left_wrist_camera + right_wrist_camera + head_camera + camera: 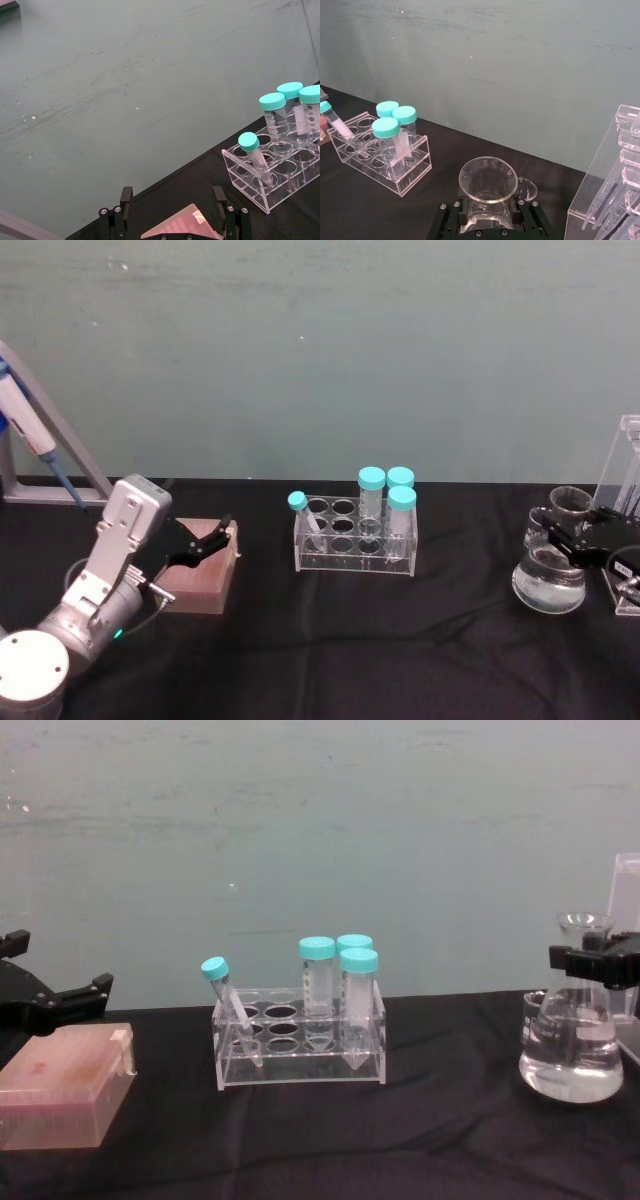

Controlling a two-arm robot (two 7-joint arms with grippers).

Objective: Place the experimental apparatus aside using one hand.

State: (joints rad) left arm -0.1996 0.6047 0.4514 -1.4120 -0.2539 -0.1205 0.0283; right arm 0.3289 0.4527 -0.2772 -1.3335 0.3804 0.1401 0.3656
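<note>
right gripper (590, 960) has its two black fingers closed about the neck of the conical flask (571, 1055), just under the flared rim — the sensible place to take it, since the neck is narrow enough for the jaws and the wide belly of clear liquid hangs below. the flask sits at the right end of the black table (330, 640), its base looking to rest on the cloth, though i cannot tell whether it is a shade lifted. just behind it stands a small glass beaker (571, 503), and beside that the tall acrylic stand of pipettes (628, 470) at the far right edge, so the labware is gathered on one side, well apart from the tube rack (355, 536) with its teal-capped tubes in the middle.

left gripper (205, 540) is parked over the pink box (205, 575) at the left, fingers spread wide, holding nothing — it seems to be keeping out of the way, as the task wants one hand only.

my judgement: the flask is the piece in hand, and keeping it upright matters, for the liquid would slop.
</note>
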